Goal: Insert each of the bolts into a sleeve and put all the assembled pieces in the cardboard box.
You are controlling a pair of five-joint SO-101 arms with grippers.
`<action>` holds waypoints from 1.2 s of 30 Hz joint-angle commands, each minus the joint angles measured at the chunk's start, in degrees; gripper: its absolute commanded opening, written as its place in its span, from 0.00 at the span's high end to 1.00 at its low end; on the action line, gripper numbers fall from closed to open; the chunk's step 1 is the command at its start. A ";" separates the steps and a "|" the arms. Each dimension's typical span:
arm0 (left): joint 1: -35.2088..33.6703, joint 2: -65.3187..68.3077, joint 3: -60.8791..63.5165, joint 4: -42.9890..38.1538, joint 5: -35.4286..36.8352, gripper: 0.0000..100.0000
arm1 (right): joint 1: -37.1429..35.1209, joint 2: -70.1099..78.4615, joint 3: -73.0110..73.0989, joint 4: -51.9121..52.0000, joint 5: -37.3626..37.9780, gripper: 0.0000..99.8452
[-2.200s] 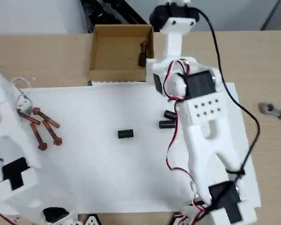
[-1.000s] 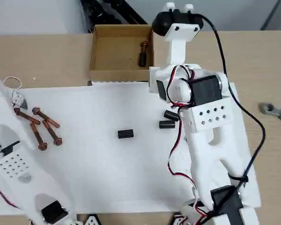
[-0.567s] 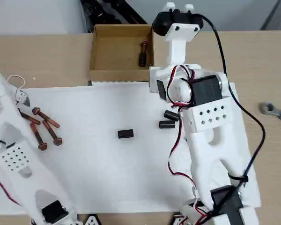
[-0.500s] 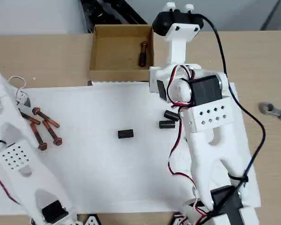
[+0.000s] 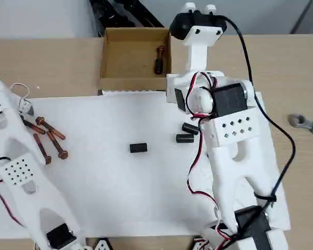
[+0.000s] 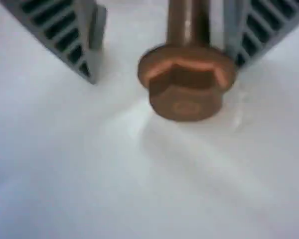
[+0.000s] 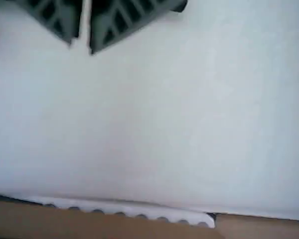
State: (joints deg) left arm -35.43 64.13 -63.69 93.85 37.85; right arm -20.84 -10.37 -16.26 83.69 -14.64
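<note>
Several copper bolts point(image 5: 53, 136) lie on the white mat at the left. My left gripper point(image 5: 27, 121) is down among them, open, its fingers point(image 6: 65, 35) either side of one bolt point(image 6: 187, 82) whose hex head faces the camera. Three black sleeves lie loose: one mid-mat point(image 5: 138, 148) and two point(image 5: 187, 133) beside the right arm. My right gripper point(image 5: 177, 99) hangs over the mat's far edge near the cardboard box point(image 5: 115, 78); its fingers point(image 7: 117, 17) are shut with nothing between them. One assembled piece point(image 5: 159, 59) lies in the box.
The white foam mat point(image 5: 104, 182) covers most of the wooden table. A metal tool point(image 5: 305, 122) lies on the table at the far right. The right arm's body and cables span the mat's right side. The mat's far edge point(image 7: 124, 209) meets brown surface.
The left arm has stretched out and come down over the bolts at the mat's left edge. The right arm shifted slightly early on, then stayed still.
</note>
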 commanded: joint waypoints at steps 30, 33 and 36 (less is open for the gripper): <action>-0.70 -16.88 0.40 6.68 -13.45 0.99 | -0.22 -2.51 -2.29 0.48 -1.14 0.99; 1.23 -19.96 1.54 6.68 -17.76 0.99 | -0.22 -2.51 -2.29 0.48 -2.99 0.99; 2.64 -22.42 3.47 6.68 -18.11 0.99 | -0.31 -2.51 -2.29 0.48 -2.99 0.99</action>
State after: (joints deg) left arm -34.11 48.13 -60.62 99.12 20.79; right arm -20.92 -10.37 -16.26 83.69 -16.92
